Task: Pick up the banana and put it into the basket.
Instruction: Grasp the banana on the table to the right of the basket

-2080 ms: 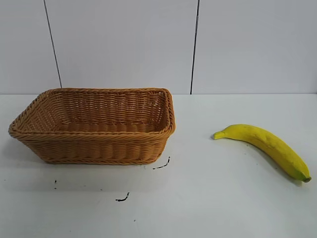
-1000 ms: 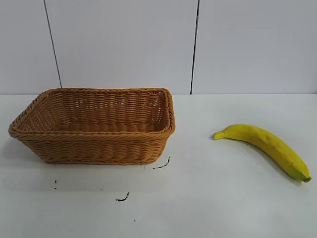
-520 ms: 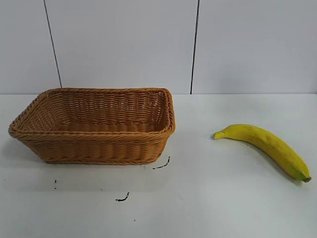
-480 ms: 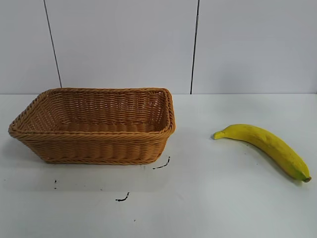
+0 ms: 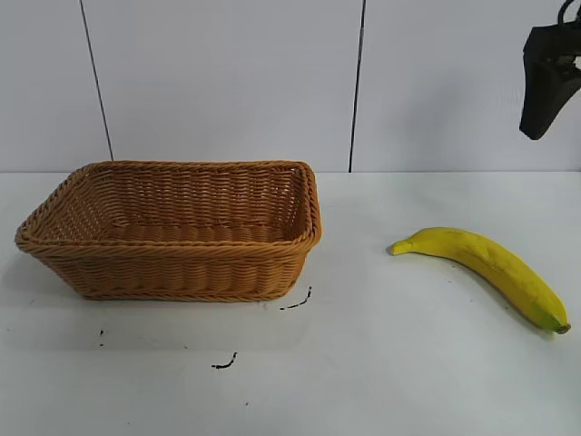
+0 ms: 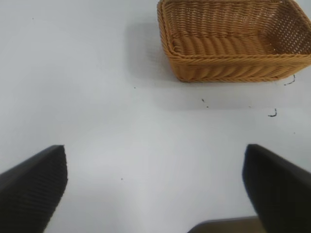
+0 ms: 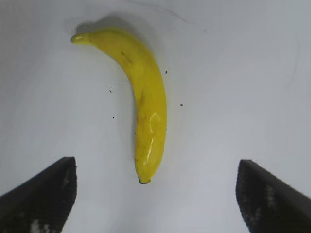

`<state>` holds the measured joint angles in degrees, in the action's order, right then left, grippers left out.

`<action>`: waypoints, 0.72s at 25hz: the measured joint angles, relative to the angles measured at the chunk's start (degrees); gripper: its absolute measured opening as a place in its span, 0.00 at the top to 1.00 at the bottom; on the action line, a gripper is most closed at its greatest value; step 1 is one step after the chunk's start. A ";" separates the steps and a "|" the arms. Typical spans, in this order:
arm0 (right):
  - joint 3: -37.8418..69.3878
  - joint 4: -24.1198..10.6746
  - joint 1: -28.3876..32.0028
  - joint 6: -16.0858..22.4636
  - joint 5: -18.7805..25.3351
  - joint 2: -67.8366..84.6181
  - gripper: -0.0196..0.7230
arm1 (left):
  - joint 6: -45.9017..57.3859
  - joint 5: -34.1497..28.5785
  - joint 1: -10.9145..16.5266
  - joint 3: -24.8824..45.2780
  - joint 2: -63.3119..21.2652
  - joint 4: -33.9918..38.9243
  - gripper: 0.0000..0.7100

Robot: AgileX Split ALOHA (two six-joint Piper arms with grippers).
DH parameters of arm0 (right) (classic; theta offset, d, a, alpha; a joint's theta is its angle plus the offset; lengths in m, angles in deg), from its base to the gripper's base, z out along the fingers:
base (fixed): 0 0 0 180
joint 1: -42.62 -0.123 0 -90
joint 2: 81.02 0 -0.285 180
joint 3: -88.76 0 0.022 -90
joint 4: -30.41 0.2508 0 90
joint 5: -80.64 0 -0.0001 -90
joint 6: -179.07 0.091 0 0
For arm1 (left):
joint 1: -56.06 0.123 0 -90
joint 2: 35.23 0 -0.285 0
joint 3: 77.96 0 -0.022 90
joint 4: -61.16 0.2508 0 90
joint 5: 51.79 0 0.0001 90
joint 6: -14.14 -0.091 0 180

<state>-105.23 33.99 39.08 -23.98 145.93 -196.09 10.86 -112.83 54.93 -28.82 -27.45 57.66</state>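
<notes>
Banana point(image 5: 486, 269) lying on white surface point(image 5: 381, 363), well right of basket point(image 5: 172, 232). Right claw point(image 7: 155, 194) spread wide above it, empty, touching nothing. Left claw point(image 6: 155, 194) parked, likewise spread wide.

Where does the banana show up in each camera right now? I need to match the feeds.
Exterior view: banana lies on the white table, right of the basket, apart from it.
Left wrist view: not in it; only the basket shows.
Right wrist view: banana centred, lying between the open end effector's fingers.
Shared landmark: the white table.
</notes>
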 joint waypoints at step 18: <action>-0.07 -2.03 -1.27 -0.31 -5.76 -14.73 0.12 | 0.00 0.00 0.00 0.00 0.00 0.00 0.02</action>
<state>-105.31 31.96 37.81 -24.29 140.17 -210.82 10.86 -112.83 54.93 -28.82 -27.45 57.66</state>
